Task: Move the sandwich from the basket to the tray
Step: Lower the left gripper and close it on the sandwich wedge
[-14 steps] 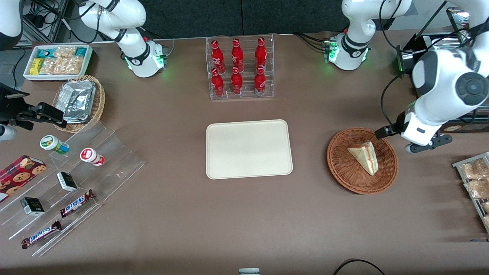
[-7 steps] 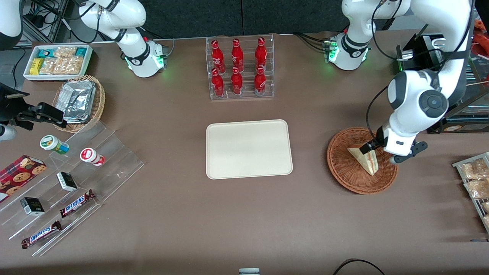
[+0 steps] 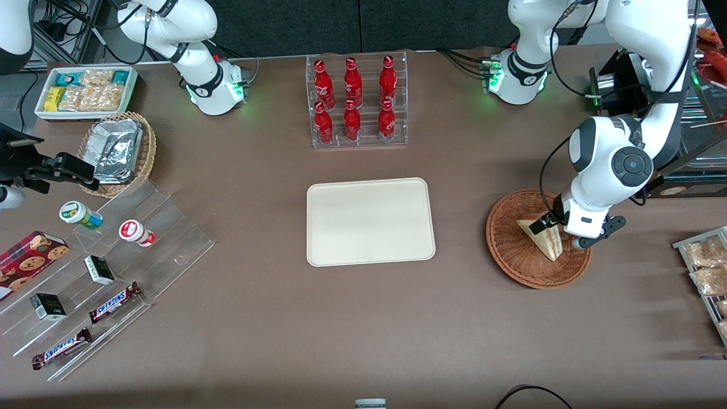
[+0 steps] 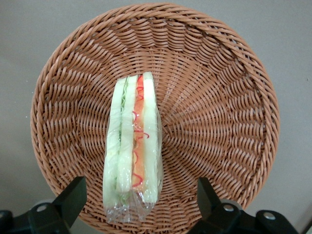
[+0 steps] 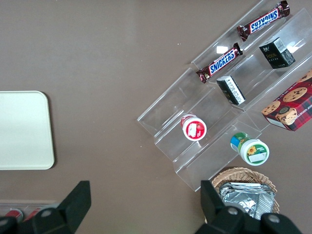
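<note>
The sandwich (image 3: 542, 237), a wrapped cream wedge with a red and green filling stripe, lies in the reddish-brown wicker basket (image 3: 511, 253) toward the working arm's end of the table. My left gripper (image 3: 554, 227) hangs low over the basket, open, with its two black fingers still above the sandwich. In the left wrist view the sandwich (image 4: 132, 156) stands on edge in the basket (image 4: 219, 122), and the gripper (image 4: 139, 202) is still above it, not yet around it. The cream tray (image 3: 369, 221) sits bare at the table's middle.
A clear rack of red bottles (image 3: 356, 102) stands farther from the front camera than the tray. A rack of snack packets (image 3: 707, 267) lies beside the basket at the table edge. The tan basket of foil packets (image 3: 145, 153), white bin (image 3: 85, 91) and acrylic snack steps (image 3: 102, 255) lie toward the parked arm's end.
My left arm swung in from beside the basket and came down over it; the open gripper is now above the sandwich, not yet around it. The sandwich and basket have not moved.
</note>
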### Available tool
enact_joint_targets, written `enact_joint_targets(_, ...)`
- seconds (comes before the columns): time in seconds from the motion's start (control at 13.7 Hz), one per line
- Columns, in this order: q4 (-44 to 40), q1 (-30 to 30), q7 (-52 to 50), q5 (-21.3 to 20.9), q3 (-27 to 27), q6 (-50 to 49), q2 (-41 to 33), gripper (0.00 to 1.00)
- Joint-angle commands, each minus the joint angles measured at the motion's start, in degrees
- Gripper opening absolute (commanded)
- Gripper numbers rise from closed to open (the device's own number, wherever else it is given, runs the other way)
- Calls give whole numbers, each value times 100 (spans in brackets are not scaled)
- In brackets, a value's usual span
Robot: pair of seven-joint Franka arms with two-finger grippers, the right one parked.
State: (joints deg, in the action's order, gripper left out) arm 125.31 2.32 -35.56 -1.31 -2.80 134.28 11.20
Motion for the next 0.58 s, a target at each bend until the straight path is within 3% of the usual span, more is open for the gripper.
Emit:
enact_joint_targets(0.0,99,-30,-267,-45,-19,291,128,100)
enact_joint_targets(0.36,231,-48,-267,-45,-1,494,322,100)
enact_joint_targets(0.44,240,-48,-285,-45,-1,485,322,89)
enact_joint_targets(0.51,240,-65,-433,-53,8,485,322,54)
